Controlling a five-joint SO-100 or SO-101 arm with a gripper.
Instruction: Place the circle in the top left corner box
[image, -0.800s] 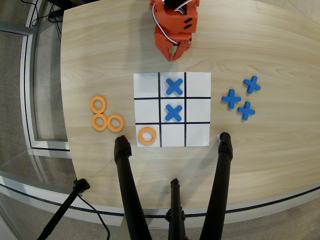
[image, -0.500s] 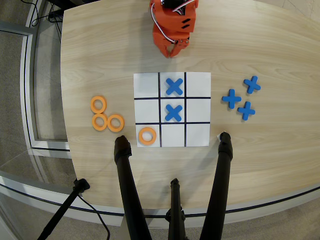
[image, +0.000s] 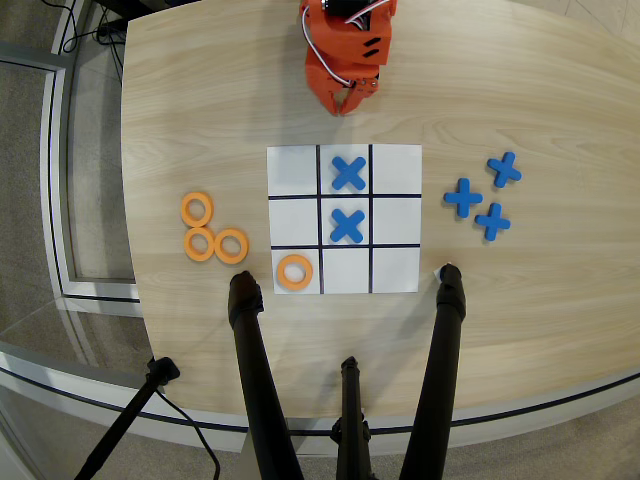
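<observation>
Claw (image: 346, 108) pressed together, empty, pointing down at table (image: 200, 100) above grid's top edge; arm tucked back

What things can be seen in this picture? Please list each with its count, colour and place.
table: one, light wood, fills most of the overhead view
grid sheet: one, white with black lines, table centre
rings: four, orange; one in the bottom left cell, three on the table left of the sheet
crosses: five, blue; one in the top middle cell, one in the centre cell, three on the table right of the sheet
tripod legs: three, black, bottom edge
claw: one, orange, above the sheet, nearly closed, empty
</observation>
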